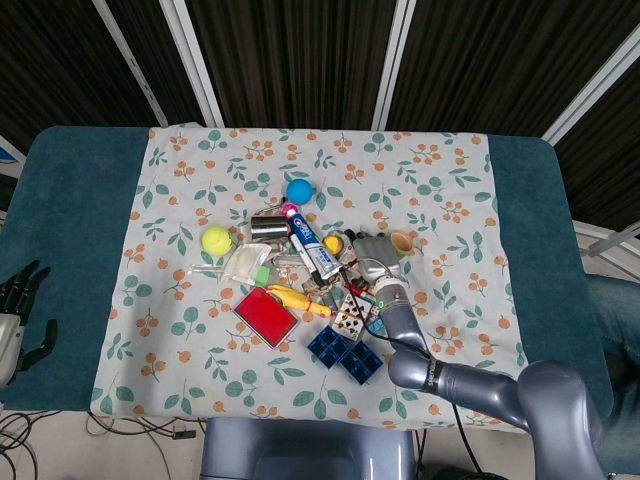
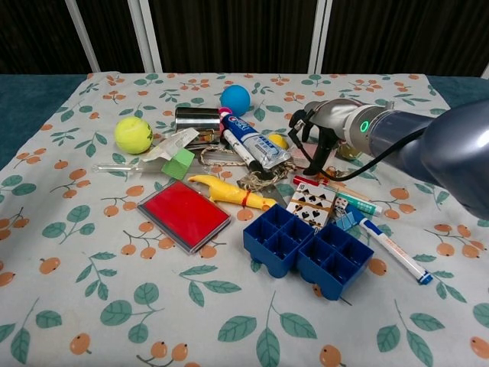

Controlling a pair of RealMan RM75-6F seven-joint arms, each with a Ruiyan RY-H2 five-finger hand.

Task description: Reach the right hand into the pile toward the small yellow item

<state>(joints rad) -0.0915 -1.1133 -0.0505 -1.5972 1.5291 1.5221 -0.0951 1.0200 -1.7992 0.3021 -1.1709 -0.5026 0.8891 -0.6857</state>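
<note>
The small yellow item point(image 1: 333, 243) point(image 2: 279, 141) lies in the pile just right of the toothpaste tube point(image 1: 315, 246) point(image 2: 253, 144). My right hand point(image 1: 371, 251) point(image 2: 309, 125) hangs over the pile directly to the item's right, above the pink packet. Its dark fingers point(image 2: 296, 122) point down, apart, a short way from the yellow item and holding nothing. My left hand point(image 1: 20, 312) rests off the cloth at the table's near left edge with fingers spread; only the head view shows it.
Around the item lie a blue ball point(image 2: 235, 99), metal can point(image 2: 197, 118), tennis ball point(image 2: 134, 134), yellow toy point(image 2: 227, 192), red case point(image 2: 182, 215), playing cards point(image 2: 313, 205), blue tray point(image 2: 309, 249), a marker point(image 2: 393, 251) and a wooden cup point(image 1: 400, 241).
</note>
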